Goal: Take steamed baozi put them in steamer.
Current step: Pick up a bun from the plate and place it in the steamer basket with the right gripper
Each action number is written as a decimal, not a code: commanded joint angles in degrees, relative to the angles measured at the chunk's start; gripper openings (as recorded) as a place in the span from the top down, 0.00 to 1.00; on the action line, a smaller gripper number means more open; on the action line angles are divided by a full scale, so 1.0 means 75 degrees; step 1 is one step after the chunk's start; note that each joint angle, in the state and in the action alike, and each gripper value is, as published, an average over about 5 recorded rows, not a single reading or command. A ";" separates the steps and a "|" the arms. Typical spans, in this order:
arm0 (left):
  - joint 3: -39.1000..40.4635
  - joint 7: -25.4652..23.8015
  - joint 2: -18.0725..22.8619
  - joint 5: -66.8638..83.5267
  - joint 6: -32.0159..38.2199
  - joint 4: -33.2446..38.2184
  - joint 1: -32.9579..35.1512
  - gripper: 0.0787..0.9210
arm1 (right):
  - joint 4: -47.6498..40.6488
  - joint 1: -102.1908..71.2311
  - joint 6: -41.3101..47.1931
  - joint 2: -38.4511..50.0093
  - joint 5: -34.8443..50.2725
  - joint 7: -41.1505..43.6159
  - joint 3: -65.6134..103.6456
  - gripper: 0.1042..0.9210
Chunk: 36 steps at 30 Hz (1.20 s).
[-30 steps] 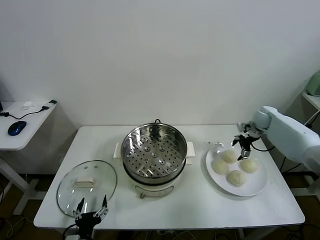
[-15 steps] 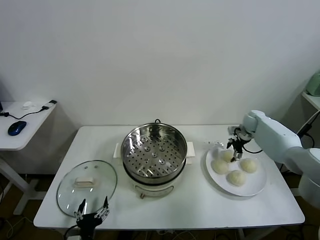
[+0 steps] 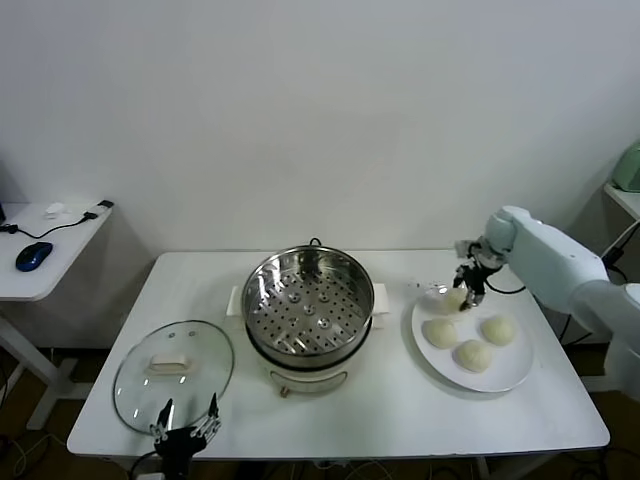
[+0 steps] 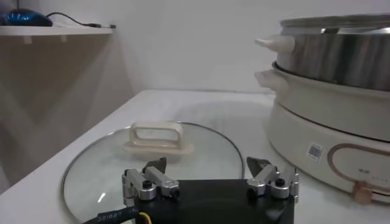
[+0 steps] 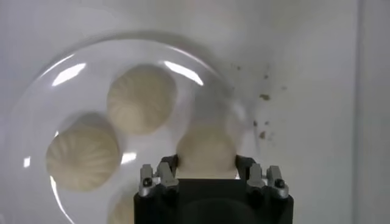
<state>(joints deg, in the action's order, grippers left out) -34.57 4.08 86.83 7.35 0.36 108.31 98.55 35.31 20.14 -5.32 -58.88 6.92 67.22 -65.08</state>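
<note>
Right gripper (image 3: 464, 287): fingers clamped on one bun (image 3: 456, 297), raised over the plate (image 3: 505, 375) rim.
Other buns (image 3: 471, 355): three on plate.
Steamer (image 3: 308, 304): table (image 3: 400, 405) centre, uncovered.
Left gripper (image 3: 184, 428): fingers apart, near lid (image 3: 173, 372).

Place: we read this as a staged test room or lab, not a lived-in kitchen.
Walls: we see a bare, plain white wall (image 3: 320, 110) behind everything, without cupboards or tiles.
Work surface: we see a plain white rectangular table (image 3: 390, 400) on thin legs, standing free rather than a fitted counter.
Cooking gear: we see a round shiny steel steamer on a cream electric base (image 3: 308, 318), a round glass lid with a white handle (image 3: 173, 373) and a flat white plate (image 3: 510, 375), laid out apart.
Office signs: we see a second white desk (image 3: 45, 262) beside it bearing a blue computer mouse (image 3: 33, 255) and a black cable (image 3: 62, 228).
</note>
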 commanded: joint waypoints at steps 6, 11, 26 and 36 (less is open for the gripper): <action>0.0080 0.0008 -0.0012 -0.0044 -0.0018 0.0050 0.0005 0.12 | 0.4313 0.4891 -0.0823 -0.0883 0.2849 0.0194 -0.3134 0.34; 0.0155 0.0022 -0.0025 -0.0094 0.0007 0.0039 0.0015 0.12 | 0.5234 0.4580 -0.1941 -0.1694 0.2335 -0.0068 -0.3005 0.34; 0.0204 0.0029 -0.0025 -0.0119 0.0018 0.0155 0.0087 0.12 | 0.2487 0.1081 -0.4665 -0.3061 -0.2125 -0.0431 -0.1174 0.34; 0.0221 0.0075 -0.0011 -0.0135 0.0023 0.0130 0.0123 0.12 | 0.0908 0.0257 -0.5213 -0.3743 -0.3418 -0.0731 -0.0335 0.34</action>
<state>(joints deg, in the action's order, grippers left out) -32.92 4.62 86.70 6.37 0.54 109.35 99.45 51.29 28.68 -38.76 -82.11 -8.28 63.33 -72.56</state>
